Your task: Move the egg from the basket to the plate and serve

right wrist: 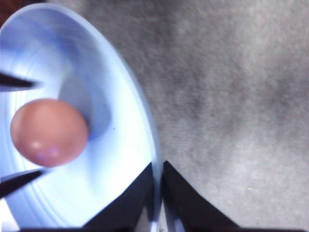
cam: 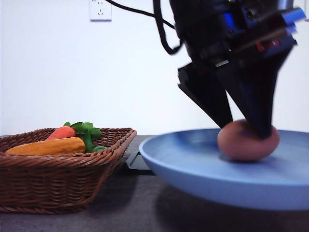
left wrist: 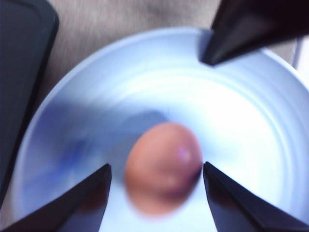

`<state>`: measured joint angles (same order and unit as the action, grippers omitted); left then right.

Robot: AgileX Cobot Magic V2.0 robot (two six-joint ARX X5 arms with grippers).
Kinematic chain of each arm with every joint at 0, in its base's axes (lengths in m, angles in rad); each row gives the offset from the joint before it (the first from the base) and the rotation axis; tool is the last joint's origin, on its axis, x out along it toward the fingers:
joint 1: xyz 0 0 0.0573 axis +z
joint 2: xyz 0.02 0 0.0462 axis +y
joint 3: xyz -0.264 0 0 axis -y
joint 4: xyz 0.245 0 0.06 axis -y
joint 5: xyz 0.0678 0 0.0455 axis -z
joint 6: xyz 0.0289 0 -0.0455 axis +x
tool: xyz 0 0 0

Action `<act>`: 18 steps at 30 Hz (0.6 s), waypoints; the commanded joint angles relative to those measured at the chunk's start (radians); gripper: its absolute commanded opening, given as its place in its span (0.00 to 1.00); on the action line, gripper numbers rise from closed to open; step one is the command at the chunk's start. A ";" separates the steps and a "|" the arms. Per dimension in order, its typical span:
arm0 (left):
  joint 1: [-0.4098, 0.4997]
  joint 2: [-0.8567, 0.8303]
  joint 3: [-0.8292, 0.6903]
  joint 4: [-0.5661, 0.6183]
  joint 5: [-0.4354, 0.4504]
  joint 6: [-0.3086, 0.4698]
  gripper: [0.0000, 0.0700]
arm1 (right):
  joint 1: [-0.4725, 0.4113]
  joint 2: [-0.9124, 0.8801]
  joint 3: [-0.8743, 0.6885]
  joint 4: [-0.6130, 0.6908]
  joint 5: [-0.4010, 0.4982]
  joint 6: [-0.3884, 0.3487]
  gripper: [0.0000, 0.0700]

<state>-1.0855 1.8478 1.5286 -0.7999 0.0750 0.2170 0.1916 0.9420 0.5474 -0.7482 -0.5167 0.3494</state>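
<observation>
Smooth matte egg (cam: pixel 247 141) between my left fingers (left wrist: pixel 72 203); glossy plastic-looking plate (cam: pixel 193 164) under it; rough woven wicker basket (cam: pixel 53 183) alongside.

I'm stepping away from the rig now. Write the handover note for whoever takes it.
Left claw: open, fingers straddling the egg, which rests in the plate.
Right claw: shut on the plate's rim, holding it raised off the table.
Basket: holds the carrot and corn cob, no egg.
Done: the transfer.
Left: lift the left claw clear, then serve.
</observation>
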 commanded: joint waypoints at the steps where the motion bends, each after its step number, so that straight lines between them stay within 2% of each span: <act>1: -0.007 -0.042 0.017 -0.009 -0.001 -0.012 0.56 | -0.006 0.033 0.036 0.011 -0.010 -0.034 0.00; 11: 0.006 -0.284 0.017 -0.134 -0.001 -0.032 0.56 | -0.067 0.306 0.249 0.027 -0.004 -0.128 0.00; 18: 0.010 -0.440 0.017 -0.253 -0.027 -0.042 0.56 | -0.092 0.548 0.429 0.108 -0.019 -0.132 0.00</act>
<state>-1.0677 1.4088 1.5288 -1.0498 0.0570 0.1878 0.1016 1.4540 0.9484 -0.6514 -0.5214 0.2307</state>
